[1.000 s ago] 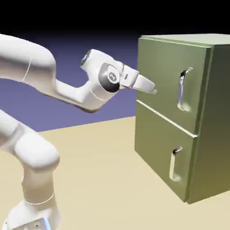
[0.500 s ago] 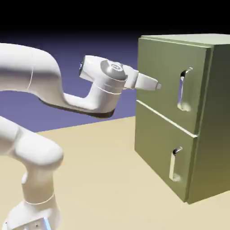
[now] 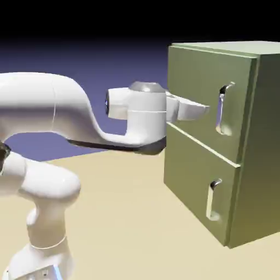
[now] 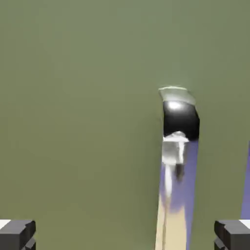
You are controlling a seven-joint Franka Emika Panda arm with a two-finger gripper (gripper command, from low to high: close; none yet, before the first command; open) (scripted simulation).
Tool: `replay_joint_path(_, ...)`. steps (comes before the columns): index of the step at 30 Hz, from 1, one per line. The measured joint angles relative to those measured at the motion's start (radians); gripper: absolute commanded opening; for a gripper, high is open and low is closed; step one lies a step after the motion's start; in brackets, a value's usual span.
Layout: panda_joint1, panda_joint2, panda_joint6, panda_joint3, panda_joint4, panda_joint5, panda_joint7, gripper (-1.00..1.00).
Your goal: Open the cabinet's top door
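The olive-green cabinet [image 3: 249, 164] stands at the exterior view's right with both doors closed. Its top door [image 3: 202, 93] carries a vertical silver handle [image 3: 222, 108]. My gripper [image 3: 203, 108] points at that door, its tips just left of the handle and apart from it. In the hand view the door [image 4: 78, 122] fills the frame, and the shiny handle [image 4: 177, 166] runs down from its upper end toward the bottom edge, right of centre. My grey fingertips [image 4: 17, 234] stand far apart at the bottom corners with nothing between them, so the gripper [image 4: 125, 235] is open.
Below the top door is a shorter lower door [image 3: 194, 180] with its own small silver handle [image 3: 212, 200]. The cabinet rests on a tan table [image 3: 126, 219]. My white arm [image 3: 49, 115] spans the left half of the exterior view.
My hand has swung toward the cabinet and levelled out, bringing the fingertips from the door's left edge to just beside the top handle. The jaws stayed open and the doors did not move.
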Motion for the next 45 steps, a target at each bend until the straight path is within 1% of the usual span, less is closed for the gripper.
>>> replay_joint_path(7, 0.094, -0.043, -0.021, -0.108, 0.04, -0.304, 0.227, 0.0)
replay_joint_path(9, 0.102, -0.047, -0.023, -0.118, 0.043, -0.331, 0.247, 0.0)
replay_joint_path(13, 0.247, 0.012, -0.047, -0.207, 0.149, -0.353, 0.264, 0.0)
replay_joint_path(14, 0.282, 0.026, -0.053, -0.228, 0.174, -0.359, 0.268, -1.0)
replay_joint_path(16, 0.282, 0.026, -0.053, -0.228, 0.174, -0.359, 0.268, -1.0)
replay_joint_path(24, -0.008, 0.034, -0.17, 0.009, -0.037, -0.206, 0.267, -1.0)
replay_joint_path(32, -0.295, 0.001, -0.24, 0.29, -0.211, -0.015, 0.268, -1.0)
replay_joint_path(40, -0.549, -0.082, -0.255, 0.58, -0.34, 0.222, 0.247, -1.0)
replay_joint_path(45, -0.618, -0.189, -0.301, 0.72, -0.426, 0.439, 0.143, -1.0)
